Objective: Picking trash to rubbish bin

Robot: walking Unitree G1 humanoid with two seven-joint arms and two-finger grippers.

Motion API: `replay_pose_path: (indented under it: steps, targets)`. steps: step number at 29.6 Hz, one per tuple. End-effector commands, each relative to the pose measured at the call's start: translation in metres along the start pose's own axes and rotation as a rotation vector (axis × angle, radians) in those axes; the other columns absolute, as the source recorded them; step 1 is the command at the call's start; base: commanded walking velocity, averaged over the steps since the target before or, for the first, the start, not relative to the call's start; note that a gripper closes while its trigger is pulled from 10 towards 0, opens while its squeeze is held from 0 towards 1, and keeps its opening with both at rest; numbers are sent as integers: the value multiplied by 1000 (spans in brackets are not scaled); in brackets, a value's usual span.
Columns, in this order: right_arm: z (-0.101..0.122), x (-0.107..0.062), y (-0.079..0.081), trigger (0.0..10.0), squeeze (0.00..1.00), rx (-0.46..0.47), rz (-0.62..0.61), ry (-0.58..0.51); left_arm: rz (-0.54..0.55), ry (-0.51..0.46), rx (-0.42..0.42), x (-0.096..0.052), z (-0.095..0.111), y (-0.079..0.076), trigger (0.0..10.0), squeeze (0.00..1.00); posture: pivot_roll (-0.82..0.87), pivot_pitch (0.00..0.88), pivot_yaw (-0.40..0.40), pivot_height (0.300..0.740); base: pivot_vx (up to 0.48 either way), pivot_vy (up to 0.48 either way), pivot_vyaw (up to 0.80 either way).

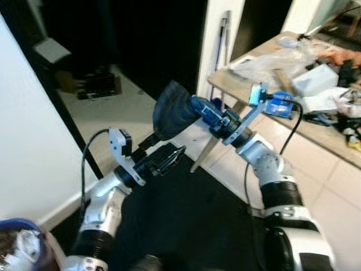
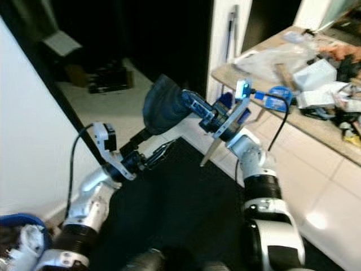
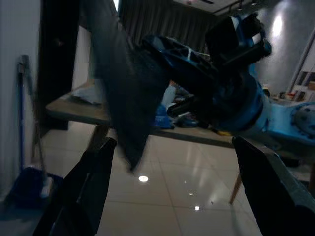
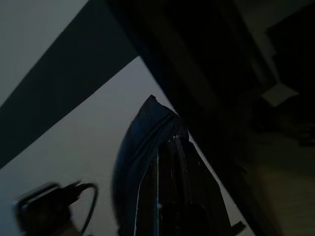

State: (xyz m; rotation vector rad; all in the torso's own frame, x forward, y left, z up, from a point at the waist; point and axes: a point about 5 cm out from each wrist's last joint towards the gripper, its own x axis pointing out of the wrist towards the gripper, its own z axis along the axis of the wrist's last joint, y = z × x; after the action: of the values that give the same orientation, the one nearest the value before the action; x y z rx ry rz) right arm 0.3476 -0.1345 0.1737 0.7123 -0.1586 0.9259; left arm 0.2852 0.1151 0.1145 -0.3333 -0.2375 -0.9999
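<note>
A blue-rimmed bin sits low by the white wall, beside a dark mat on pale glossy tiles. The left gripper hangs with jaws apart just under a limp dark cloth, on which the right gripper has its jaws clamped. A cluttered wooden surface stands to the right.

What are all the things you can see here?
Dark cloth-like piece of trash: one, dark blue-black, held up in the air in front of the robot.
Rubbish bin: one, blue rim, stuffed with trash, by the white wall on the robot's left.
Table: one, light wood, on the robot's right, cluttered with plastic bags and papers.
Mat: one, black, on the pale tiled floor under the arms.
Broom or mop: one, leaning on the wall near the table.
Right gripper: one, shut on the trash.
Left gripper: one, black fingers open, just below the trash.
</note>
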Motion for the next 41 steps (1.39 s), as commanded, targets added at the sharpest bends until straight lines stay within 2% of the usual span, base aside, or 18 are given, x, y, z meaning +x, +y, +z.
replay_pose_path:
  steps: [1,6,13,25,33,41]
  targets:
    - [2,2,1,10000,0,8,-17,-28,44,11,24,-11,-2,3,10000,0,20,1,-25,740,0,0,712]
    - [4,-5,-7,10000,0,18,-118,-81,128,14,57,-19,-3,7,10000,0,21,8,-26,740,0,0,712]
    - [4,-15,-15,10000,0,23,-239,-125,223,-17,61,-26,-4,8,10000,0,26,17,-24,740,0,0,701]
    - [7,-12,-16,10000,0,1,-281,-131,209,2,89,-25,-5,6,10000,0,27,23,-24,740,0,0,703]
    - [8,-11,-16,10000,0,-3,-291,-134,175,-3,49,-29,-6,3,10000,0,24,28,-22,740,0,0,702]
    - [9,-10,-16,10000,0,-3,-293,-132,182,2,47,-32,-8,1,10000,0,26,32,-23,740,0,0,701]
